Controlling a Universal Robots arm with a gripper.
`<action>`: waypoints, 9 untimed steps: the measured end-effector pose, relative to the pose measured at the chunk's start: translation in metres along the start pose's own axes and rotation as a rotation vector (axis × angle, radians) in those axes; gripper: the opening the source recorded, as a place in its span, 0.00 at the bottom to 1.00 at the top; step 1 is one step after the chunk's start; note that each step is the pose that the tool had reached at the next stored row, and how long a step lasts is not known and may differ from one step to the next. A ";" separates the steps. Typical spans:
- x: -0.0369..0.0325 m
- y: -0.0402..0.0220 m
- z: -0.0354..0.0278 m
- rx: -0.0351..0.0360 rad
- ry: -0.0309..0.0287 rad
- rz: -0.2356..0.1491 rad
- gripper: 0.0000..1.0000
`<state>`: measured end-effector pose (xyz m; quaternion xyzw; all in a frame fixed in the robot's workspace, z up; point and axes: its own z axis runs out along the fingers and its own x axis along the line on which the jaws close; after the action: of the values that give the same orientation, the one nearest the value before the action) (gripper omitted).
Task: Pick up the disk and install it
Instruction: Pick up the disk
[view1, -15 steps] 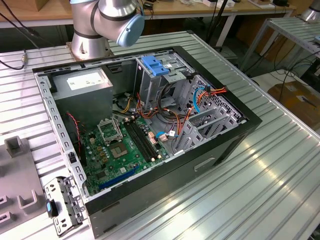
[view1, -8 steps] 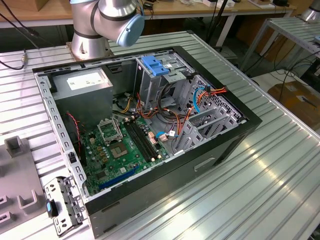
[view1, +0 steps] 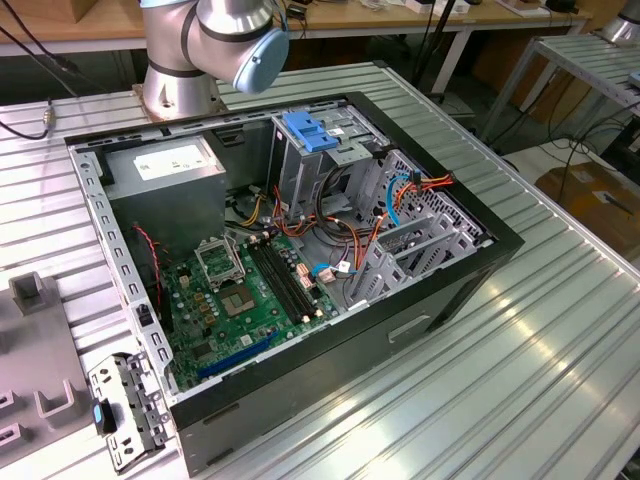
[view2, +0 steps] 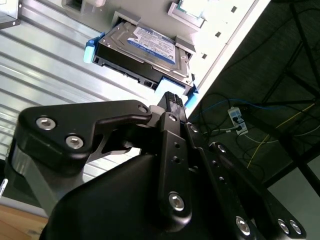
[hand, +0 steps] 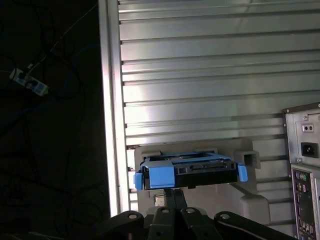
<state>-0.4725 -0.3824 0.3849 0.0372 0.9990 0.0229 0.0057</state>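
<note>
The gripper (view2: 171, 100) has its two fingers together, tips meeting, and I can see nothing pinched between them. In both wrist views the tips sit just short of the near end of the disk (view2: 142, 47), the dark drive with bright blue side rails (view2: 90, 50). I cannot tell whether they touch it.

The disk stands on its long edge in a pale grey cradle (hand: 250, 200) on the ribbed metal table (hand: 200, 75), close to the table's edge, with dark floor and loose cables beyond. In the first wrist view the back panel of the computer case (hand: 302, 170) stands near the cradle but apart from it.

In the exterior view the arm (view1: 215, 40) stands at the far side of the table, behind the open case, whose green motherboard (view1: 250, 290) faces up. A lighter blue latch plate (view1: 307, 133) tops the drive cage at the far end. A small metal bracket (view1: 125, 410) lies on the table at the exterior view's left of the case.
</note>
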 end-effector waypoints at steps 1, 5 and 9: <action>0.0000 0.0000 0.0000 0.0000 -0.0001 0.000 0.11; 0.0000 0.0000 0.0000 0.0000 0.0000 -0.001 0.11; 0.0000 0.0000 0.0000 0.0000 0.0001 -0.003 0.11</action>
<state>-0.4725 -0.3824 0.3849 0.0359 0.9991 0.0229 0.0057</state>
